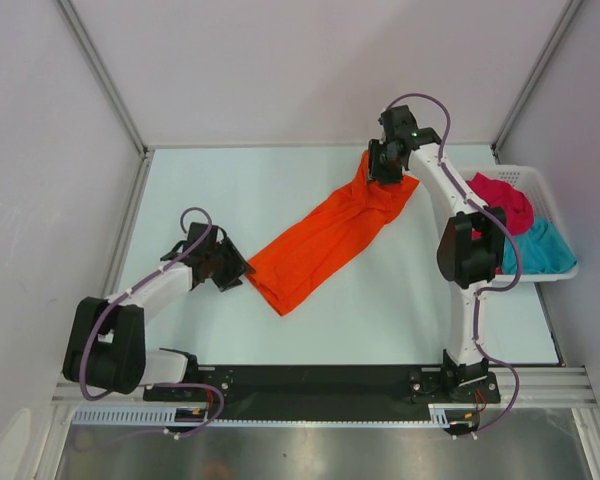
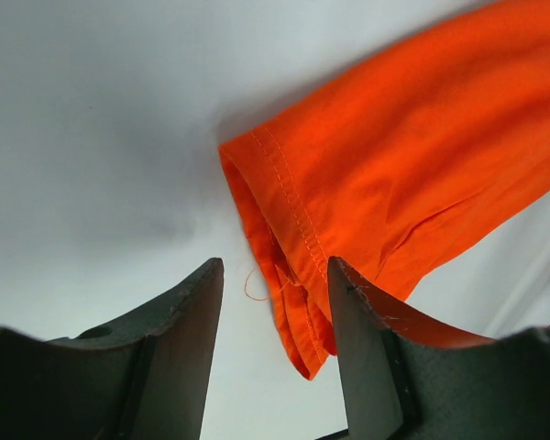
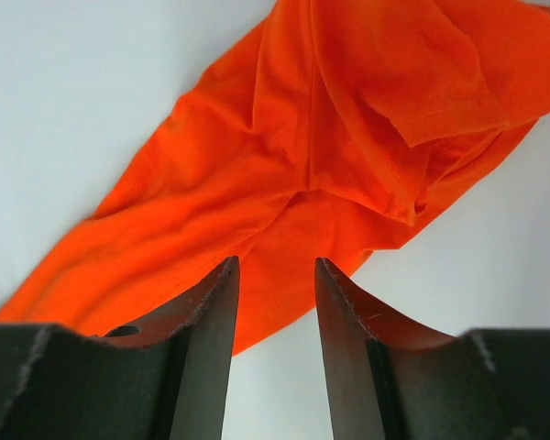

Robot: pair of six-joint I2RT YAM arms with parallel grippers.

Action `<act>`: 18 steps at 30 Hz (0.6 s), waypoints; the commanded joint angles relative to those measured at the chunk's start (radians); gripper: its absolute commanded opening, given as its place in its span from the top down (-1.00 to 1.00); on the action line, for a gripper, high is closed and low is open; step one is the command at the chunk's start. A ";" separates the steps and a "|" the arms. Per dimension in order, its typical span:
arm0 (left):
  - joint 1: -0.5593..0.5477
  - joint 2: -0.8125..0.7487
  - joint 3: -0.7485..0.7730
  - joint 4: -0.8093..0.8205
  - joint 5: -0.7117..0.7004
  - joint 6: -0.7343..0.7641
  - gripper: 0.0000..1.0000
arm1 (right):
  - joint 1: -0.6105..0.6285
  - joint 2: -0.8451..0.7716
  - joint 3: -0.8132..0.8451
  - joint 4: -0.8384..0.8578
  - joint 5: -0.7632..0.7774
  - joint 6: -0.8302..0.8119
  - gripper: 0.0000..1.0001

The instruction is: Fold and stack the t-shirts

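Orange t-shirt [image 1: 325, 240] lies mid-surface [image 1: 230, 190], drawn out into a long narrow band. Its long axis runs diagonally, with the hem end near-left and the sleeve-and-shoulder end far-right. The far end is bunched and creased, and the right wrist view shows one sleeve [image 3: 440, 82] folded over the body.

Left jaws: spread and low, at the near-left end. In the left wrist view the stitched hem corner [image 2: 280, 220] lies just ahead of the gap, slightly toward the right-hand tip. Nothing is pinched.

Right jaws: spread, over the far-right end, with orange cloth filling the gap between the tips. No grip is visible, and I cannot tell whether the tips touch the cloth.

Judgement: the shirt spans from one pair of jaws to the other, so each arm is nearest its own end. Left arm [image 1: 145, 295] suits the hem and right arm [image 1: 460, 245] the shoulders. The hem shows doubled layers, so closing there may catch only one.

Around: a white lattice basket [image 1: 572, 268] stands at the right edge, beside the right arm's elbow. It holds a red t-shirt [image 1: 505, 200] and a teal t-shirt [image 1: 542, 250], both well apart from the orange one. Nothing lies between either pair of jaws and the cloth
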State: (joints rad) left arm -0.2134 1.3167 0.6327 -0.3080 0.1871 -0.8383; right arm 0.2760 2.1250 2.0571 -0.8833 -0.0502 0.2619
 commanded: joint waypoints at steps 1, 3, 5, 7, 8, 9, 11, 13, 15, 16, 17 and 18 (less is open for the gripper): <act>-0.007 0.022 0.021 0.067 0.012 -0.021 -0.11 | 0.005 -0.046 -0.018 0.015 0.022 -0.018 0.10; -0.006 0.029 0.021 0.072 0.017 -0.022 -0.11 | -0.001 -0.039 -0.009 0.012 0.041 -0.023 0.03; -0.009 0.033 0.021 0.076 0.018 -0.024 -0.10 | -0.027 -0.014 0.003 0.014 0.049 -0.018 -0.05; -0.009 0.038 0.021 0.086 0.018 -0.025 -0.10 | -0.044 0.030 0.037 0.012 0.046 -0.015 -0.05; -0.009 0.039 0.022 0.087 0.020 -0.027 -0.11 | -0.053 0.045 0.050 0.009 0.046 -0.015 -0.06; -0.009 0.042 0.019 0.090 0.021 -0.028 -0.10 | -0.060 0.061 0.078 0.012 0.049 -0.018 -0.06; -0.007 0.052 0.015 0.109 0.025 -0.033 -0.10 | -0.078 0.121 0.119 -0.005 0.049 -0.016 -0.06; -0.009 0.059 0.007 0.133 0.032 -0.044 -0.10 | -0.093 0.157 0.168 -0.008 0.076 -0.012 -0.06; -0.011 0.072 0.005 0.142 0.041 -0.048 -0.10 | -0.112 0.211 0.202 -0.023 0.087 -0.015 -0.06; -0.014 0.073 0.005 0.144 0.041 -0.048 -0.10 | -0.118 0.225 0.225 -0.026 0.102 -0.018 -0.06; -0.012 0.075 0.005 0.145 0.041 -0.048 -0.10 | -0.132 0.255 0.238 -0.026 0.107 -0.019 -0.06; -0.014 0.075 0.005 0.148 0.040 -0.047 -0.10 | -0.138 0.269 0.248 -0.026 0.122 -0.026 -0.06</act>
State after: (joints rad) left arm -0.2150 1.3842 0.6323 -0.2108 0.2119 -0.8661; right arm 0.1680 2.3322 2.2234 -0.8906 0.0116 0.2558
